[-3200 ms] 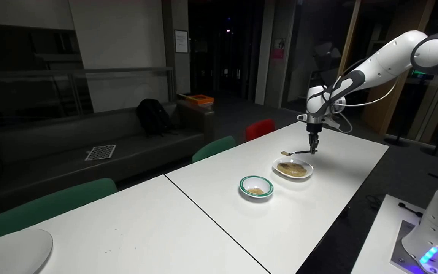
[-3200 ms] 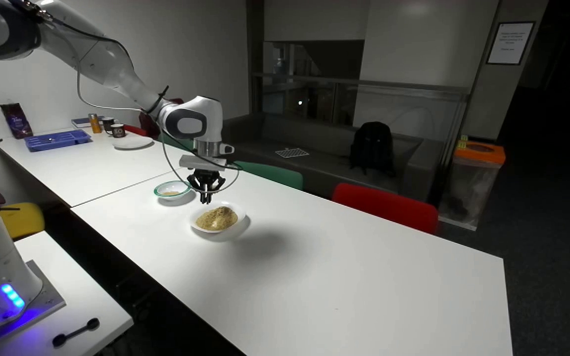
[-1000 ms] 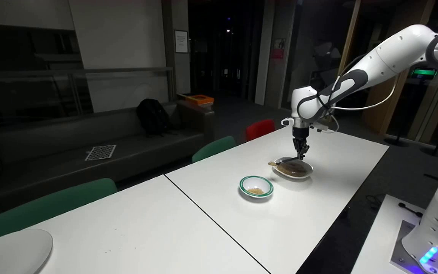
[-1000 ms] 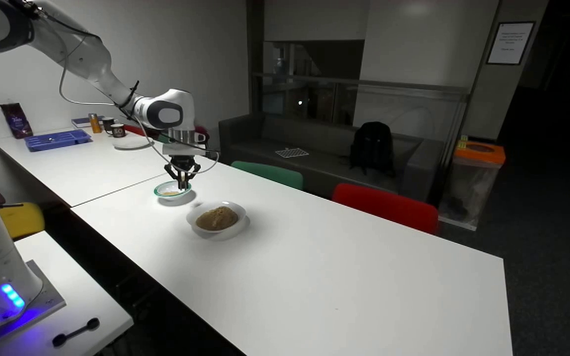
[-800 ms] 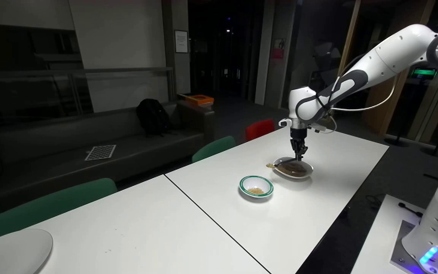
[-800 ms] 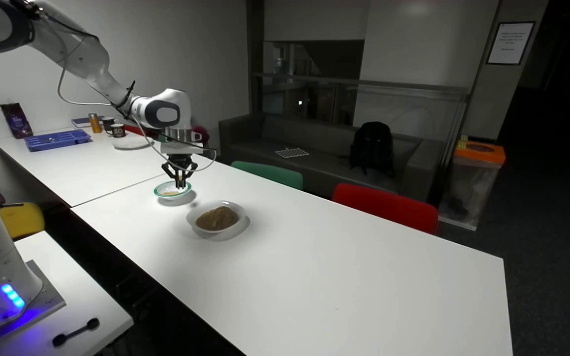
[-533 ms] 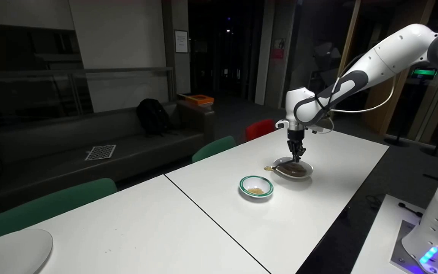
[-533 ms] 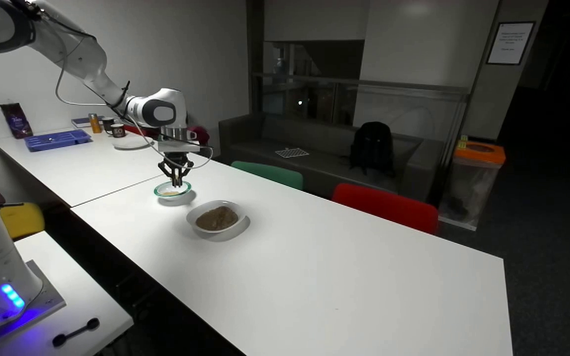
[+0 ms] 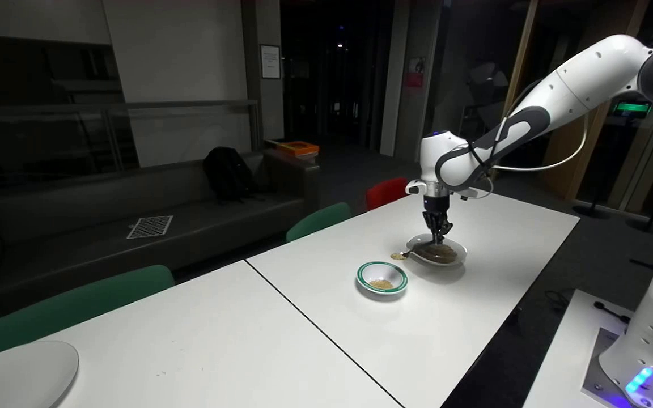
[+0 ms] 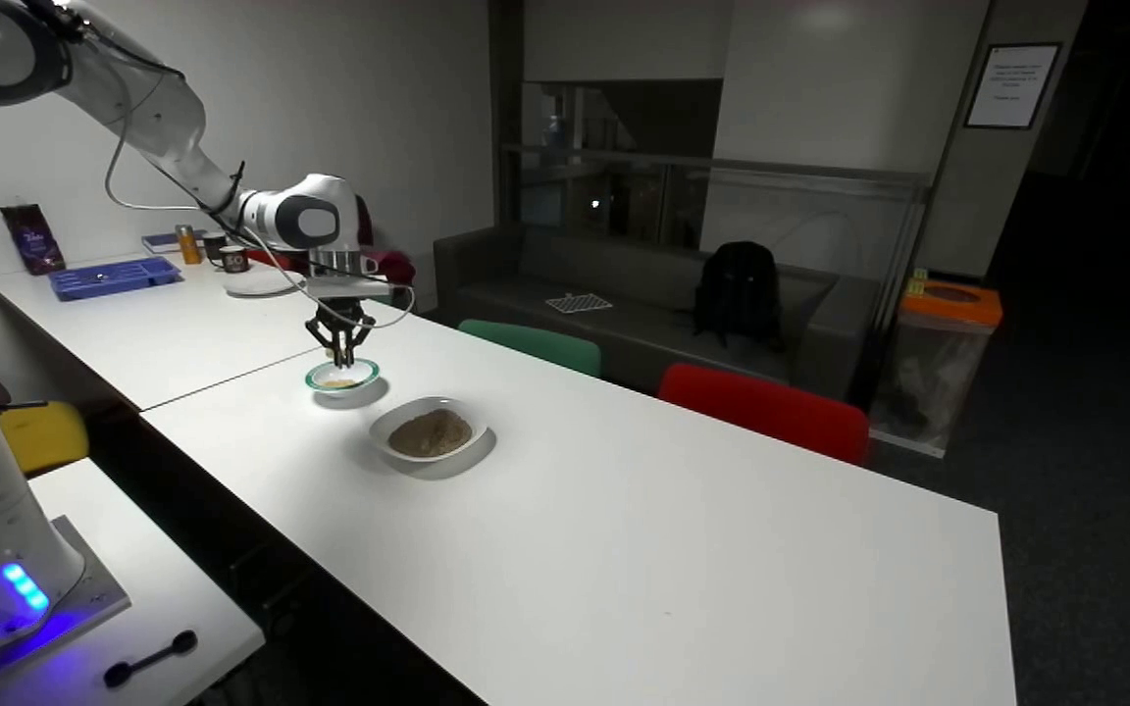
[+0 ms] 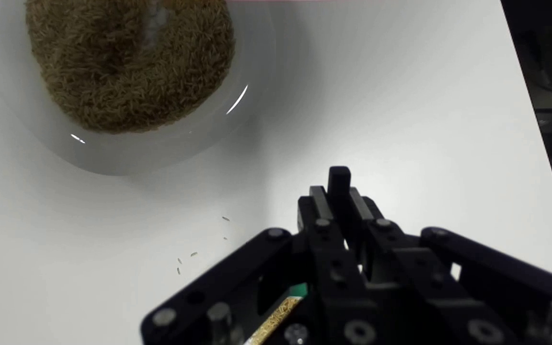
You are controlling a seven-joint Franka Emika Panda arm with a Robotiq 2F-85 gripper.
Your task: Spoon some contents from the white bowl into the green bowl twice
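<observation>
My gripper (image 9: 438, 240) is shut on the dark handle of a spoon (image 9: 399, 256); the handle's end pokes out between the fingertips (image 11: 339, 199). The spoon's head carries a tan heap and is in the air near the green bowl (image 9: 361, 277). In an exterior view the gripper (image 10: 343, 360) hides most of the spoon and overlaps the green bowl (image 10: 313, 385), which holds a small tan patch (image 9: 382, 285). The white bowl (image 9: 460, 249) holds much brown grain (image 11: 132, 103). A sliver of the green bowl (image 11: 298, 290) shows through the gripper linkage in the wrist view.
A few loose grains (image 11: 178, 265) lie on the white table beside the white bowl. A white plate (image 9: 20, 374) lies farther along it. A blue tray (image 10: 114, 278), mugs (image 10: 233, 259) and a dark purple bag (image 10: 32, 238) stand at the far end. Chairs (image 9: 319, 222) line one side.
My gripper has carried the loaded spoon from beyond the white bowl past it toward the green bowl, and sits slightly higher. The heap stays on the spoon. Both bowls have not moved.
</observation>
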